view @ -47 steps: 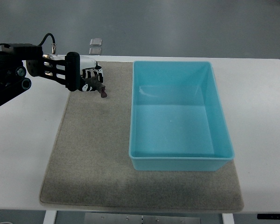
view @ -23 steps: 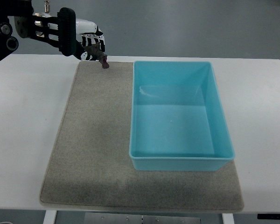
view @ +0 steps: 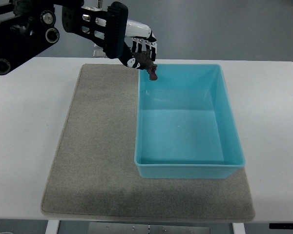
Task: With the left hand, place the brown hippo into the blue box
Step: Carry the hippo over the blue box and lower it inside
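My left hand [view: 142, 53] reaches in from the upper left, its black-and-white fingers shut on the small brown hippo [view: 150, 67]. The hippo hangs in the air over the far left corner of the blue box [view: 187, 165], its lower end dipping just past the rim. The box is a light blue rectangular bin, open on top and empty, standing on the right part of a grey mat [view: 95, 146]. The hand hides part of the toy. The right arm does not show.
The grey mat lies on a white table [view: 24, 146] and reaches under the box. A small clear object [view: 95, 50] sits on the floor beyond the table's far edge, partly behind my arm.
My left hand has lifted the hippo off the mat's far left area and carried it up and to the right, from beside the mat's far edge to above the box's far left corner.
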`<state>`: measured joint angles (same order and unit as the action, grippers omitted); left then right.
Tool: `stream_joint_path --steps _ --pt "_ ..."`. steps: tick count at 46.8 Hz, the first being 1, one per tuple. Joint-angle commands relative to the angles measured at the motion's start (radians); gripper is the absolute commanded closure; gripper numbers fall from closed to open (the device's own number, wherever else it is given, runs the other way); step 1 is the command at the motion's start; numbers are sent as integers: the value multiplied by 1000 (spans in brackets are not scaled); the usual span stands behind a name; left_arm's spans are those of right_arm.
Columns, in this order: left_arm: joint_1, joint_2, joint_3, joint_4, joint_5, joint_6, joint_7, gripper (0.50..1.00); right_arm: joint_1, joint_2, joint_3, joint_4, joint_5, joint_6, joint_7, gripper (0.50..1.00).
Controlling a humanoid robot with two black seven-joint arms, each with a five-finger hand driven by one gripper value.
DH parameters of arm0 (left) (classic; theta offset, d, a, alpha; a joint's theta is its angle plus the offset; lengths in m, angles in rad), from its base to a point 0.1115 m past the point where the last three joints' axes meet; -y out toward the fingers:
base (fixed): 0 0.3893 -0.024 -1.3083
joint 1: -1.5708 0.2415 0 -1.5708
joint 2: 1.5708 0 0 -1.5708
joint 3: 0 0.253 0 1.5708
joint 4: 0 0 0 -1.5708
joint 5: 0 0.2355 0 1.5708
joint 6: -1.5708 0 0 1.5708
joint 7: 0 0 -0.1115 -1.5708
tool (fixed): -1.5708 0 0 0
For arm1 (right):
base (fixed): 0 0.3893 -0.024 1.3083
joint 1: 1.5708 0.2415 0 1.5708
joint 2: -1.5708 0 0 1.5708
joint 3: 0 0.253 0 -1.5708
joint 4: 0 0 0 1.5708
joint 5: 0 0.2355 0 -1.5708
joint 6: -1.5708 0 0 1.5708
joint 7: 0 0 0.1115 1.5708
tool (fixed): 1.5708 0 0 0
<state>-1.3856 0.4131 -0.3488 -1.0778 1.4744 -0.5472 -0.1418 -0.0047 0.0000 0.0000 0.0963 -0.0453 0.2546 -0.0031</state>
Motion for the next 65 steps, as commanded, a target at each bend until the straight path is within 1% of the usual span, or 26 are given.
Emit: stream_joint_path --steps 1,12,17,20,23,45,47,48,49,51,52,55,58,61,62,63,64,65 --pt "8 -45 1 4 7 1 1 1000 0 0 0 0 1 0 0 564" --pt "54 -191 13 47 20 15 5 1000 0 0 0 -1 -1 0 0 564" --pt "77 -223 14 50 20 15 44 1000 0 0 0 0 -1 0 0 564" --pt "91 -226 14 52 20 18 65 1000 0 0 0 0 -1 0 0 564" --pt "94 -226 13 56 20 18 71 1000 0 0 0 0 -1 0 0 564" --pt "111 -240 13 56 7 19 71 1000 0 0 0 0 -1 0 0 564" --pt "112 -240 14 56 4 18 71 984 0 0 0 0 1 0 0 564" --pt "112 -240 14 56 4 18 71 956 0 0 0 0 -1 0 0 564" --pt "112 -240 16 56 3 18 71 899 0 0 0 0 -1 0 0 564" --pt "114 -240 14 56 -2 18 71 764 0 0 0 0 -1 0 0 564" --pt "114 -240 14 56 -2 18 71 725 0 0 0 0 -1 0 0 564" --pt "119 -240 14 58 -2 18 71 686 0 0 0 0 1 0 0 564" --pt "122 -240 14 64 -3 18 71 624 0 0 0 0 -1 0 0 564" --pt "123 -240 14 64 -5 18 71 611 0 0 0 0 1 0 0 564" --pt "123 -240 14 64 -5 18 71 596 0 0 0 -1 -1 0 0 564" --pt "123 -238 14 64 -5 18 71 566 0 0 0 0 -1 0 0 564" --pt "123 -238 13 64 -6 18 71 549 0 0 0 0 -1 0 0 564" --pt "123 -238 13 65 -6 18 71 544 0 0 0 0 1 0 0 564"
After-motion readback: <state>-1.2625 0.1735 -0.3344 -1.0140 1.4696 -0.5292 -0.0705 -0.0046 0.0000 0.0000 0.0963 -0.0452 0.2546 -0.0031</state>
